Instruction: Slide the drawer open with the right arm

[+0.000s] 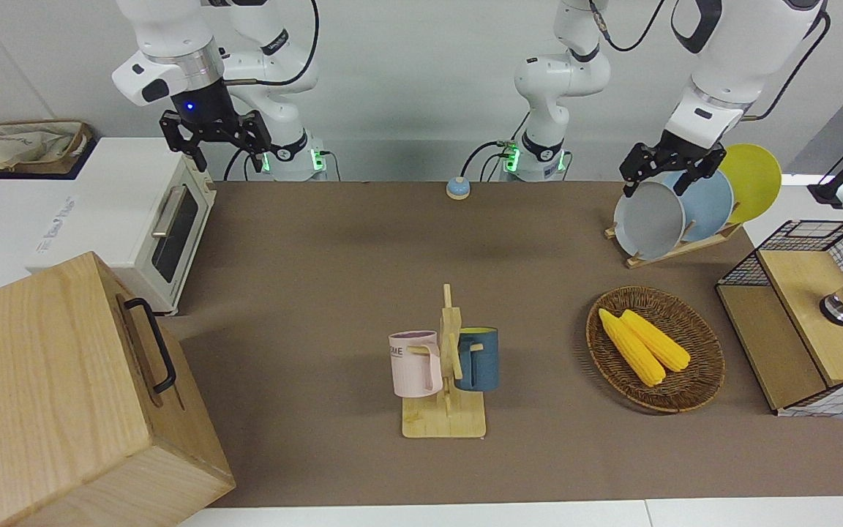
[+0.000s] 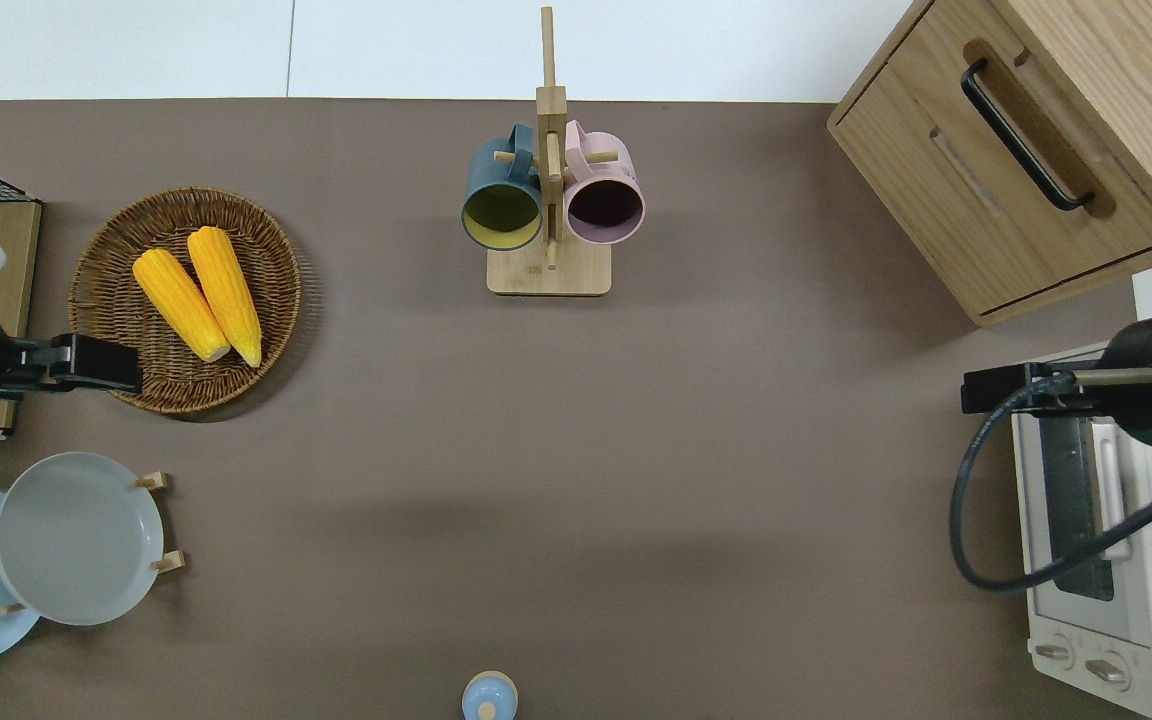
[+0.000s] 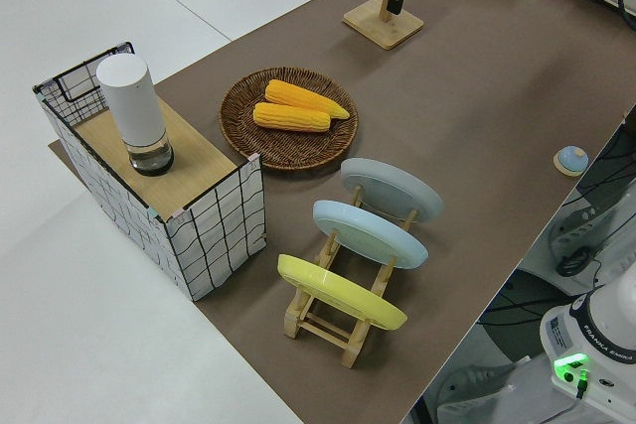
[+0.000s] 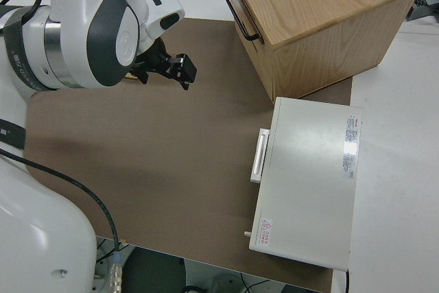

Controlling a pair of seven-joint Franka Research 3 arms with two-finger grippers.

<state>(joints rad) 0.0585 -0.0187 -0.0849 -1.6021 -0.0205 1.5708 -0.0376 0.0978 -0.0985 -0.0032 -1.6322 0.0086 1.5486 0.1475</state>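
Note:
The drawer (image 2: 1011,205) is the wide pale-wood front with a black bar handle (image 2: 1021,135) on the big box cabinet (image 1: 41,395) at the right arm's end of the table, farther from the robots than the toaster oven. It looks closed. The handle also shows in the front view (image 1: 152,344) and the right side view (image 4: 240,12). My right gripper (image 1: 227,156), its wrist showing a blue light, hangs open and empty in the air over the oven's front edge (image 2: 978,390), well apart from the drawer. My left gripper (image 1: 657,187) is parked.
A white toaster oven (image 2: 1101,540) stands beside the cabinet, nearer to the robots. A mug rack (image 2: 548,200) with two mugs stands mid-table. A basket of corn (image 2: 186,300), a plate rack (image 1: 674,212) and a wire-mesh shelf (image 1: 806,322) are at the left arm's end.

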